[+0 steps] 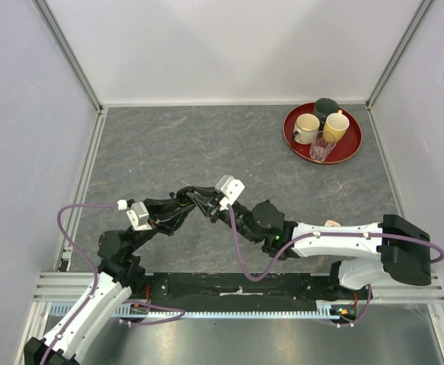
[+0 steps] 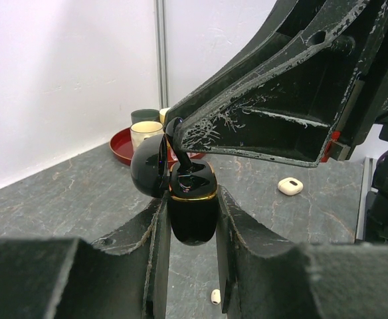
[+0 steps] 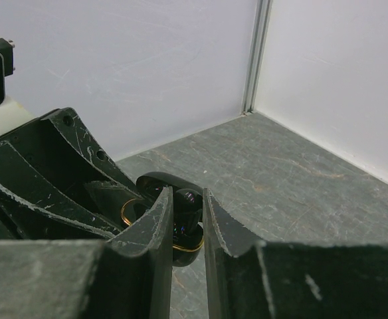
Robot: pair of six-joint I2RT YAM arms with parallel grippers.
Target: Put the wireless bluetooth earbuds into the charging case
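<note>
Step in hand: seating a bud. The black earbud [image 2: 180, 154] stands stem-down in the mouth of the black charging case [image 2: 193, 216], between the two grippers and lifted off the table [image 1: 169, 144]. Whether it has dropped fully into its well cannot be told.

Left gripper [image 2: 193, 199]: jaws closed narrow on the case body, one finger on each flank, gold rim up. The lid [image 2: 147, 174] hangs open to the side of the gripper away from the right arm.

Right gripper [image 3: 189, 194]: jaws nearly together, pinching the earbud from above the case mouth.

Judged next move: a short push along the well's axis, then release. The bud must stay in line with its well. The left grip must not twist, as the case is glossy and could slip.

Clearance: the right fingertips sit right at the case rim and close to the left fingers, so little room to open. The open lid is close beside the bud.

Below the left gripper, on the table, lies a cream-white earbud [image 2: 214, 296]. Farther ahead, under the right arm, sits a white charging case [image 2: 290, 186].

The red tray [image 1: 344, 152] with cups [image 1: 307, 127] is well apart, beyond both grippers near the far corner. The table between is bare.
</note>
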